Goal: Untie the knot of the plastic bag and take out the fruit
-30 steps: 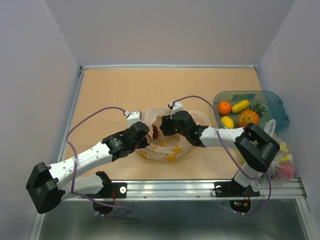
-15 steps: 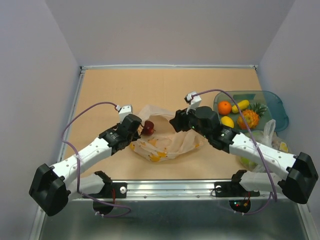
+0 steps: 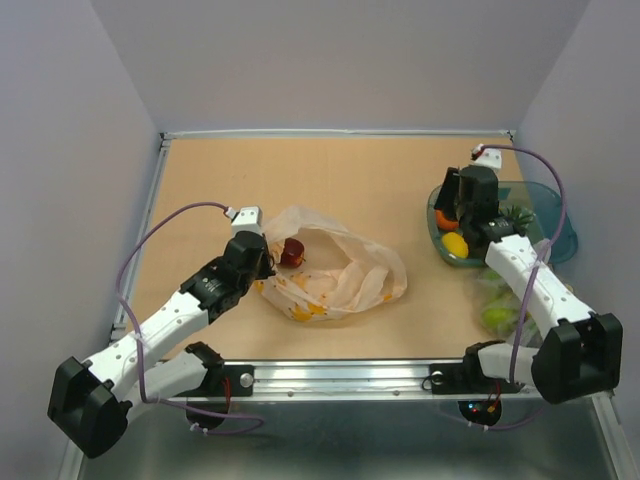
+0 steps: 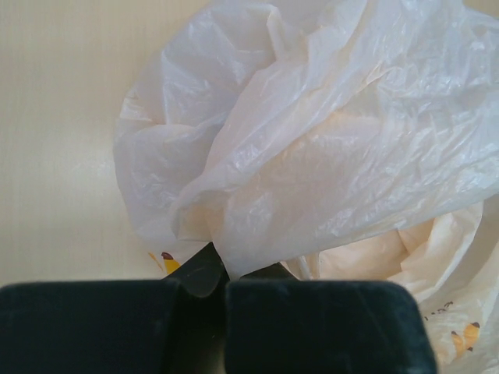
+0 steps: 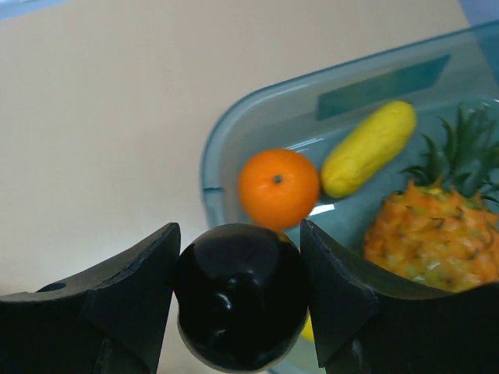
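Observation:
The pale peach plastic bag [image 3: 340, 275] lies open and flattened at the table's middle, with a dark red apple [image 3: 292, 252] at its left mouth. No knot shows. My left gripper [image 3: 264, 268] is shut on the bag's left edge; the left wrist view shows the film [image 4: 312, 156] pinched between the jaws [image 4: 222, 273]. My right gripper [image 3: 458, 207] hovers over the left rim of the teal tray [image 3: 555, 215], shut on a dark plum [image 5: 240, 294]. The tray holds an orange [image 5: 278, 187], a yellow corn cob, a pineapple [image 5: 433, 238] and a lemon [image 3: 455, 245].
A clearer bag with green contents [image 3: 497, 312] lies at the front right, under my right arm. The table has a raised metal rim at left, back and front. Grey walls close in both sides.
My right arm has swung from the bag to over the tray, carrying the plum. My left gripper has drawn back slightly left, still holding the bag, which now lies flatter.

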`<state>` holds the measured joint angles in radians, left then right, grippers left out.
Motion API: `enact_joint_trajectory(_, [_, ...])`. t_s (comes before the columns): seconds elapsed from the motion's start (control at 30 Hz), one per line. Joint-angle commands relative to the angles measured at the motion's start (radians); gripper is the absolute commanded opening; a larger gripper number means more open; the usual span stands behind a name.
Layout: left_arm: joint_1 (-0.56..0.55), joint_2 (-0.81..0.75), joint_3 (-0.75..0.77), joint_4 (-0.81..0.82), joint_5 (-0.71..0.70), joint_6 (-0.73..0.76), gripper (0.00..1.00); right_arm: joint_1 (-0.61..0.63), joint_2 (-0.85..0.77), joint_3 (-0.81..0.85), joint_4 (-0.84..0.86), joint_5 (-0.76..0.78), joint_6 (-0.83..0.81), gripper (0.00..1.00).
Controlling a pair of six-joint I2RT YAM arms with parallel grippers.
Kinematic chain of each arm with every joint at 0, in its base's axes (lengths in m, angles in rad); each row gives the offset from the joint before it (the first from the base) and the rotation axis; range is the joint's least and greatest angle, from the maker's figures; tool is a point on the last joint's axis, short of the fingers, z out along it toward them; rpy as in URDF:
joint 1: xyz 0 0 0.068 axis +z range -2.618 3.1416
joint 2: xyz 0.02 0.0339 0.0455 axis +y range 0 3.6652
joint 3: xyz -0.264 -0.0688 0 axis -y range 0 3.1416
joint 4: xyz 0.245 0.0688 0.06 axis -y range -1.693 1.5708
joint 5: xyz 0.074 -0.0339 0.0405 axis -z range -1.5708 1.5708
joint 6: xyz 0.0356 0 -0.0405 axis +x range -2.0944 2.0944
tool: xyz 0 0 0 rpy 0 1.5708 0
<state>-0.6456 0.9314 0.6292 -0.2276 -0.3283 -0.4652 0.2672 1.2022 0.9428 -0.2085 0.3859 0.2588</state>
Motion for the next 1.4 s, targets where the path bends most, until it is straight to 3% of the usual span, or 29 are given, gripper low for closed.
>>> enact_joint_trajectory(0.0, [0.004,-0.043,-0.029,0.089,0.047,0.056,0.00,-0.112,0.075,0.073,-0.009,0.047,0.052,0.03])
enact_joint_trajectory(0.03, [0.004,-0.043,-0.028,0.096,0.048,0.057,0.00,-0.132,0.092,0.073,-0.009,0.047,0.081,0.05])
enact_joint_trajectory(0.17, [0.004,-0.022,-0.017,0.111,0.060,0.069,0.00,-0.195,0.178,0.083,-0.009,0.042,0.121,0.32])
enact_joint_trajectory(0.2, [0.003,-0.011,-0.013,0.111,0.055,0.071,0.00,-0.200,0.200,0.088,-0.009,0.060,0.125,0.52])
enact_joint_trajectory(0.3, [0.003,-0.006,-0.010,0.106,0.057,0.076,0.00,-0.203,0.224,0.100,-0.009,0.112,0.128,0.93])
enact_joint_trajectory(0.33, [0.004,-0.008,-0.013,0.108,0.064,0.076,0.00,-0.204,0.224,0.100,-0.012,0.131,0.129,0.98])
enact_joint_trajectory(0.53, [0.004,-0.002,-0.014,0.116,0.074,0.077,0.00,-0.204,0.162,0.091,-0.022,0.110,0.102,1.00])
enact_joint_trajectory(0.77, [0.003,0.023,-0.013,0.122,0.092,0.080,0.00,-0.140,0.037,0.062,-0.028,-0.306,-0.030,1.00])
enact_joint_trajectory(0.83, [0.004,0.029,-0.011,0.123,0.095,0.079,0.00,-0.071,-0.002,0.048,-0.026,-0.381,-0.043,1.00])
enact_joint_trajectory(1.03, [0.006,0.052,-0.010,0.128,0.098,0.079,0.00,0.385,0.023,0.011,0.055,-0.427,0.029,0.99])
enact_joint_trajectory(1.23, [0.007,0.049,-0.011,0.128,0.101,0.076,0.00,0.604,0.158,-0.013,0.257,-0.430,0.126,0.99])
enact_joint_trajectory(1.37, [0.006,0.035,-0.014,0.126,0.097,0.068,0.00,0.632,0.247,-0.038,0.374,-0.392,0.206,0.99])
